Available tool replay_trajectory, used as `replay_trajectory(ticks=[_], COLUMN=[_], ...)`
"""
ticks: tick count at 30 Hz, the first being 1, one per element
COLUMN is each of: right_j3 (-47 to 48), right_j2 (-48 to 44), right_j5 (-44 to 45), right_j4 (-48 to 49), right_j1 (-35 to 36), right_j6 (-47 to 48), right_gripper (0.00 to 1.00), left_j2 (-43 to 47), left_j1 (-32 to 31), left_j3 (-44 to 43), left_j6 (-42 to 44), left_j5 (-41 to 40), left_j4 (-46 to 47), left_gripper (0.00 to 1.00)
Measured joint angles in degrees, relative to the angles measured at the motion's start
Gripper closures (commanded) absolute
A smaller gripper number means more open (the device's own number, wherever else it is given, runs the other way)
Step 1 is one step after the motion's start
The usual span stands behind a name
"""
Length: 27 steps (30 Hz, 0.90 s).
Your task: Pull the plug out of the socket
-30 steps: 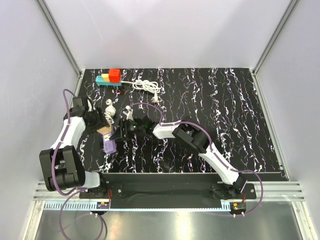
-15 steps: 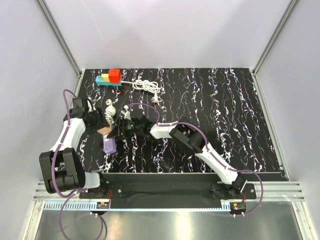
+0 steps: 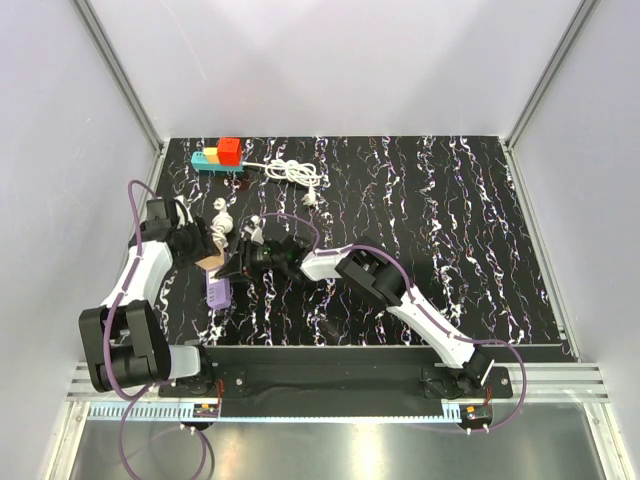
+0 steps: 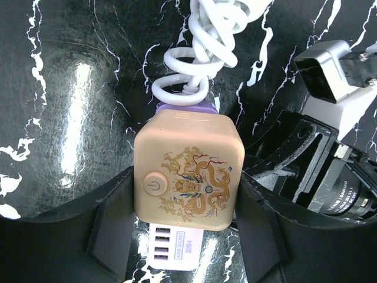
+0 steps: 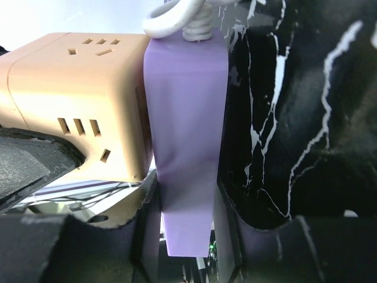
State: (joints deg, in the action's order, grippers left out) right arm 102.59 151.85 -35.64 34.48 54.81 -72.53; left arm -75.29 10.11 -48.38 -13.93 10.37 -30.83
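A tan cube plug [image 4: 188, 180] with a dragon print and a round button sits plugged on a pale purple socket strip [image 5: 185, 135]. The strip's white cord [image 4: 206, 41] coils away from it. My left gripper [image 4: 185, 236] is shut on the plug, a finger pressed against each side. Below the plug, my right gripper [image 5: 185, 236] is shut on the thin purple strip. In the top view both grippers meet at the table's left: the plug [image 3: 210, 261], the socket [image 3: 219, 291], left gripper [image 3: 205, 255] and right gripper [image 3: 236, 267].
A teal power strip [image 3: 204, 158] carrying a red cube [image 3: 229, 150] and an orange one lies at the back left, with a bundled white cord [image 3: 292, 173] beside it. The enclosure's left wall is close to the left arm.
My right gripper has slid left and closed its jaws on the purple strip. The left gripper has kept its hold on the tan plug.
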Motion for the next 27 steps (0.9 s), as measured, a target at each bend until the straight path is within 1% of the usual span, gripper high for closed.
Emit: replay_trajectory(ticks=[2,8,15,24,27], right_j3=[-0.85,-3.08,-3.63,-3.06,-2.36], right_j2=[-0.07,-1.2,-1.73,-1.73,-1.73], right_j5=[0.07,0.74,2.01,2.01,1.99], right_j4=[0.96,1.44,0.59,-0.83,-1.88], right_j1=[0.0,0.13,0.52,0.55,0.57], right_j6=[-1.09,-1.51,-2.03,-1.84,-0.94], right_gripper=[1.0,1.0,1.0,1.0,1.0], left_j2=[0.35,2.45,7.74,7.65,9.35], left_j1=[-0.11,-0.5,-1.07,-1.22,-1.29], left_j3=[0.22,1.7,2.82,2.8,2.8], left_j6=[0.0,-0.15,-0.55,-0.72,-1.14], left_j5=[-0.07,-0.52,-2.75,-3.54,-6.71], left_j4=[0.17,0.5,0.59,0.79,0.13], left_gripper=[0.87,1.0,1.0,1.0,1.0])
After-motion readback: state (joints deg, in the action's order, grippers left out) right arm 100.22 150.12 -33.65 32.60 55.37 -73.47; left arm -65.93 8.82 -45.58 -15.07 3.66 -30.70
